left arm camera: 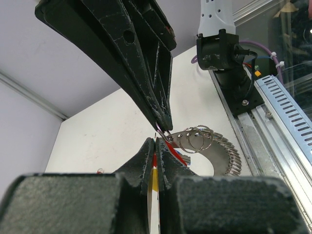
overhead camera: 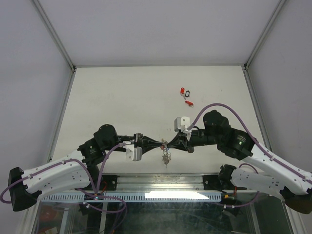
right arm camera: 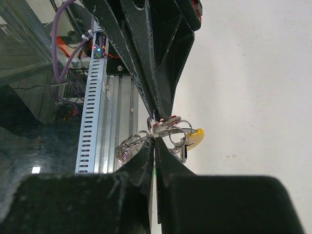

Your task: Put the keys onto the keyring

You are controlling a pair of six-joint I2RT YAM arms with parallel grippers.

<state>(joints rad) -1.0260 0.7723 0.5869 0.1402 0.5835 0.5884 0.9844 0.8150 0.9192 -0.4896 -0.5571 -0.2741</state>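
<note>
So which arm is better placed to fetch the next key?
Right, likely: the loose keys lie on its side, nearer the right gripper; the left gripper, shut on the keyring, can hold it.

An off-white matte bench top (overhead camera: 122, 97) filled the middle of the overhead view, evenly lit with only soft shadows. Plain pale grey-lilac wall panels (overhead camera: 146, 29) closed it in at the back and on both sides, joined by slim silvery aluminium frame posts (overhead camera: 53, 34) running up from the far corners. Along the near edge lay a brushed metal mounting rail (overhead camera: 161, 181), then a pale slotted plastic cable duct (overhead camera: 146, 196), and below it a clear glass panel (overhead camera: 170, 217) catching a bright strip of reflected light.
</note>
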